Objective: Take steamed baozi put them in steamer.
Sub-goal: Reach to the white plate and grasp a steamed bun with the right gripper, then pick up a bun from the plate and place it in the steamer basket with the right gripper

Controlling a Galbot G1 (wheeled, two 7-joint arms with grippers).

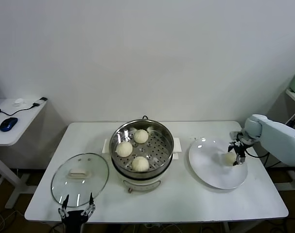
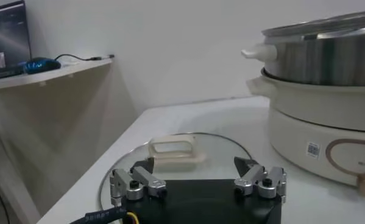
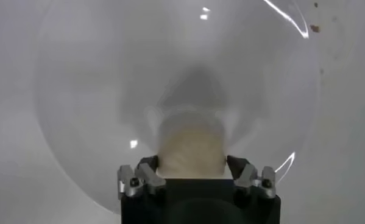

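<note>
Three cream-white baozi point(image 1: 141, 136) sit on the perforated tray of the steel steamer point(image 1: 167, 137) at the table's middle. A fourth baozi point(image 1: 229, 158) is on the white plate point(image 1: 210, 172) on the right. My right gripper point(image 1: 236, 156) is closing on it; in the right wrist view the baozi point(image 3: 191, 143) fills the gap between the fingers of the right gripper point(image 3: 192, 165), with the plate point(image 3: 97, 91) beneath. My left gripper point(image 1: 77, 208) is open and empty at the table's front edge, near the lid.
A round glass lid point(image 1: 80, 178) with a white handle lies left of the steamer; in the left wrist view the lid point(image 2: 170, 152) is just beyond the left gripper point(image 2: 194, 167), with the steamer's base point(image 2: 322, 115) beside it. A side desk point(image 1: 11, 121) stands far left.
</note>
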